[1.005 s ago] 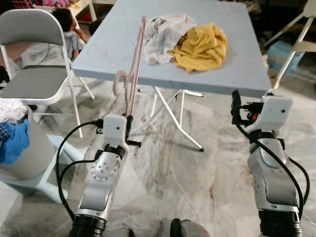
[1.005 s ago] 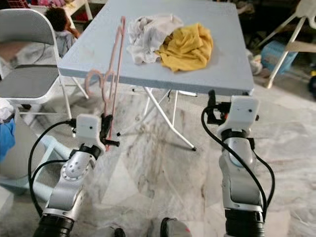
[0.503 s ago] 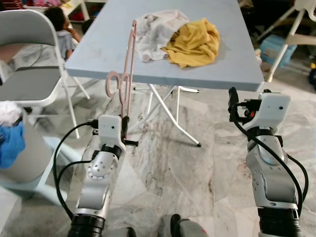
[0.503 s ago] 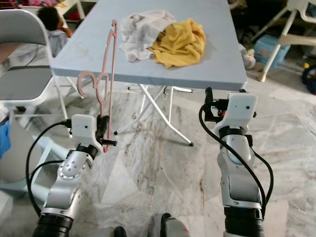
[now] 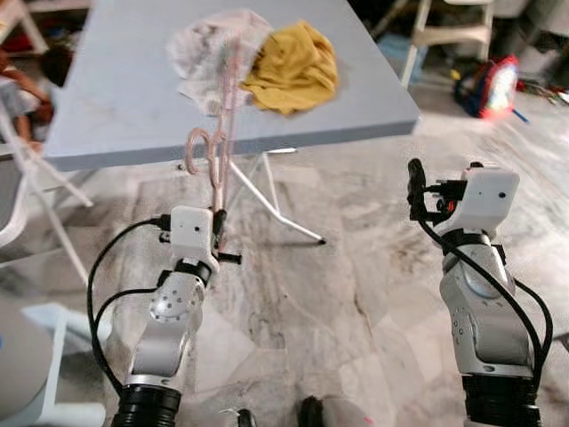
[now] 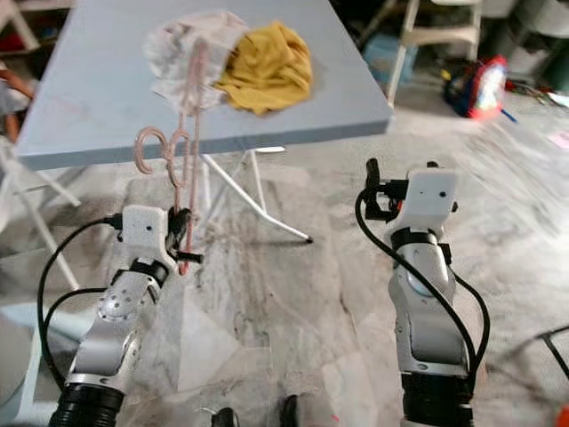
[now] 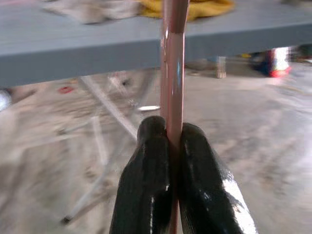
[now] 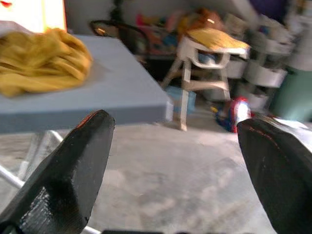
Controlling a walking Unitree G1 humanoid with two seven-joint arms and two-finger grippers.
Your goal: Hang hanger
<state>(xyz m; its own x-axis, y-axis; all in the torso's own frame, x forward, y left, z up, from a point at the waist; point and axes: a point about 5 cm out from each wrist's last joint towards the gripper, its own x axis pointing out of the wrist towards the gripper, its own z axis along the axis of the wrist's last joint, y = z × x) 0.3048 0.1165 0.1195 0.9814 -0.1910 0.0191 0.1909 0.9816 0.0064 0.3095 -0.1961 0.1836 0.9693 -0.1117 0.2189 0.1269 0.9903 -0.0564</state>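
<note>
1. Marbled grey stone floor [image 5: 356, 294] fills the lower frame; a pale blue folding table [image 5: 116, 98] spans the upper left.
2. Crumpled white cloth [image 5: 200, 49] and mustard-yellow cloth [image 5: 293, 67] lie touching on the tabletop.
3. Left gripper [image 7: 168, 146], frame centre-left, is clamped tight on a thin pink plastic hanger [image 5: 220, 133], which stands upright before the table edge.
4. Right gripper [image 8: 175, 146], at right, holds nothing, fingers spread wide.
</note>
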